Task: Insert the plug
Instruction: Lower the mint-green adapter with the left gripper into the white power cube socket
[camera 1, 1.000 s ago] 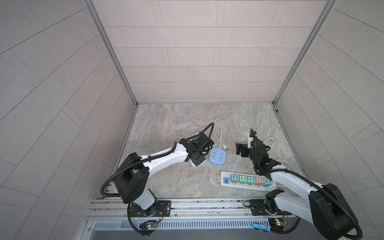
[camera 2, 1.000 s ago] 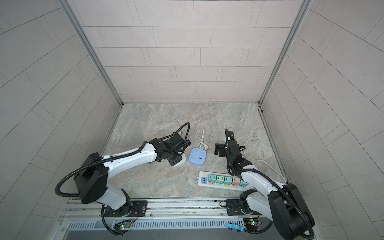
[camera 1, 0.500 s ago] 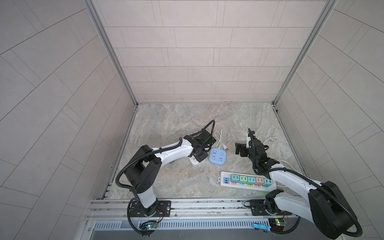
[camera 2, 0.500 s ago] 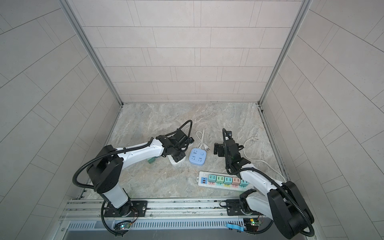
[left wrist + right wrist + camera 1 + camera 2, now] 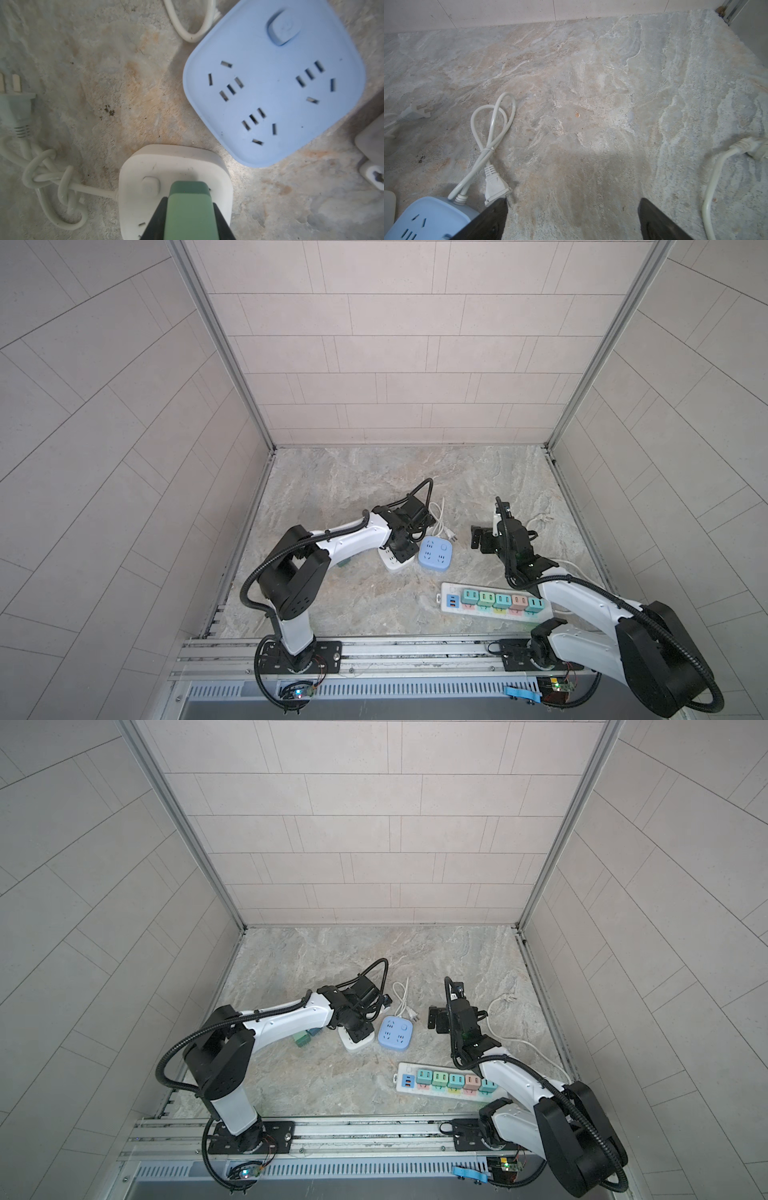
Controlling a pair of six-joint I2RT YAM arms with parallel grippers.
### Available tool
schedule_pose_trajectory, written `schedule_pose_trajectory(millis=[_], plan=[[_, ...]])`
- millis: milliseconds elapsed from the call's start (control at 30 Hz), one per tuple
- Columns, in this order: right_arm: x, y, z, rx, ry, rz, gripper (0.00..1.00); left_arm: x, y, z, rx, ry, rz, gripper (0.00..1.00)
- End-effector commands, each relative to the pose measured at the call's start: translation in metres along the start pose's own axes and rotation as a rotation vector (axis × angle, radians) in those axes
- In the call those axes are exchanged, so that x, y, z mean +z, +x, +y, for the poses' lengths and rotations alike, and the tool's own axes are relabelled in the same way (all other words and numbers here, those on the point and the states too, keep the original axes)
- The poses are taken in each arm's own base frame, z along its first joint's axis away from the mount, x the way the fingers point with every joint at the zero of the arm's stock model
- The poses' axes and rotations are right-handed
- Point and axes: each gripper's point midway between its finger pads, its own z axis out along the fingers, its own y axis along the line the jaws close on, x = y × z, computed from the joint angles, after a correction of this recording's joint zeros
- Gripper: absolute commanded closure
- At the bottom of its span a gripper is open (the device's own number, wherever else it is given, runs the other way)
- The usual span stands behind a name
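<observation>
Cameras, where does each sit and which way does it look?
Top views: high above the front rail, looking down at the floor; left arm and right arm show.
Left wrist: on left arm, looking down at white socket; left claw gripping green plug shows.
Right wrist: on right arm, looking toward back wall; open right claw shows.
Shared: blue socket, every view.

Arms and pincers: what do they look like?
Both alike: left arm and right arm have white link shells, bulky black joints and black ribbed cable conduit looping alongside. Left pincer and right pincer have black, wedge-shaped fingers.
</observation>
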Motion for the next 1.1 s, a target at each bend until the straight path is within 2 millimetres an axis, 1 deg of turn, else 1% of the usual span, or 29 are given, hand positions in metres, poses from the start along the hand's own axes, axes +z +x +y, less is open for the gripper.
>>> schedule_pose_trajectory(millis=[0, 100, 200, 367, 467, 633, 833, 933, 1067], plan=[[0.001, -0.009, 0.0, -0.002, 0.017, -0.013, 0.0, 0.008, 0.027, -0.027, 0.037, 0.147, 0.106, 1.0], [0.003, -0.008, 0.0, -0.006, 0.018, -0.004, 0.0, 0.002, 0.027, -0.035, 0.045, 0.177, 0.074, 1.0], [0.002, -0.009, 0.0, -0.006, 0.017, -0.005, 0.0, -0.001, 0.031, -0.035, 0.056, 0.159, 0.078, 1.0], [0.0, -0.009, -0.002, 0.0, 0.025, -0.015, 0.0, 0.01, 0.04, -0.039, 0.092, 0.152, 0.165, 1.0], [0.001, -0.009, -0.002, -0.001, 0.025, -0.013, 0.0, 0.016, 0.044, -0.035, 0.095, 0.131, 0.2, 1.0], [0.002, -0.009, -0.001, -0.005, 0.022, -0.007, 0.0, 0.02, 0.046, -0.036, 0.089, 0.135, 0.205, 1.0], [-0.002, -0.009, -0.003, 0.003, 0.029, -0.022, 0.0, 0.026, 0.049, -0.035, 0.09, 0.128, 0.232, 1.0], [-0.001, -0.01, -0.003, 0.002, 0.028, -0.022, 0.0, 0.027, 0.05, -0.034, 0.101, 0.104, 0.239, 1.0], [0.002, -0.009, -0.001, -0.006, 0.024, -0.007, 0.0, 0.032, 0.053, -0.039, 0.113, 0.11, 0.251, 1.0]])
